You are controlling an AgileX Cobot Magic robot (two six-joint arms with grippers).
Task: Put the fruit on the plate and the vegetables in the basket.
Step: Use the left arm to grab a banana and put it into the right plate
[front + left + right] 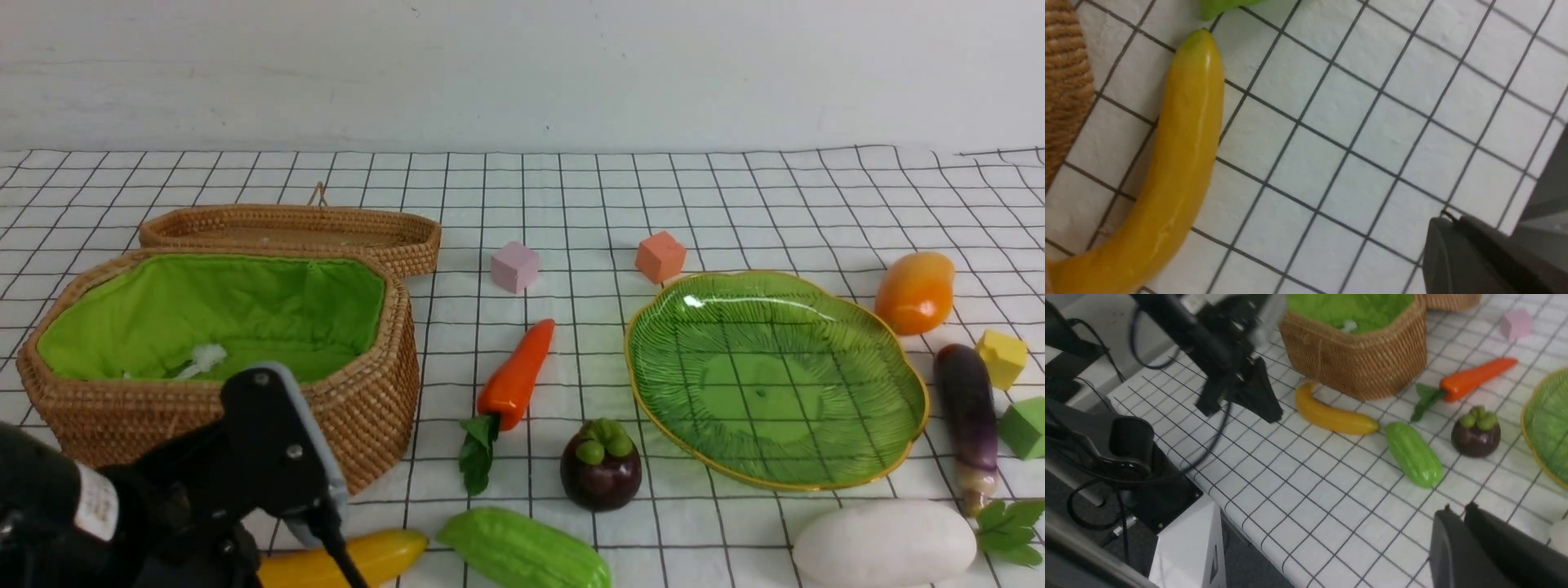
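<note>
Surface: white cloth with a black grid (571, 204); everything is set out on it.
Basket: deep brown woven wicker basket with bright green lining (359, 408), seen at the left of the front view; no toy vegetable is seen inside.
Lid: shallow woven lid of the same shape (326, 229), placed just behind the basket.
Plate: translucent green leaf-shaped dish with a gold rim (775, 384), right of centre, nothing carried on it.
Fruit: long yellow banana (384, 555) laid at the near edge in front of the basket; round dark-purple mangosteen with a green cap (600, 469) just beside the plate's near left rim; orange oval mango (914, 292) beside the plate's far right rim.
Vegetables: orange carrot with green leaves (516, 376) between basket and plate; light-green ridged cucumber (522, 551) just beside the banana's tip; dark-purple eggplant (967, 412) right of the plate; large white oval radish (886, 543) at the near right.
Cubes: pink (514, 266), orange (660, 256), yellow (1002, 358), green (1024, 426).
Left tool (1447, 220): held above the surface near the banana, apart from it; fingers pressed together, nothing gripped.
Right tool (1455, 510): seen only by its own wrist camera, over the near edge; fingers together, nothing held.
</note>
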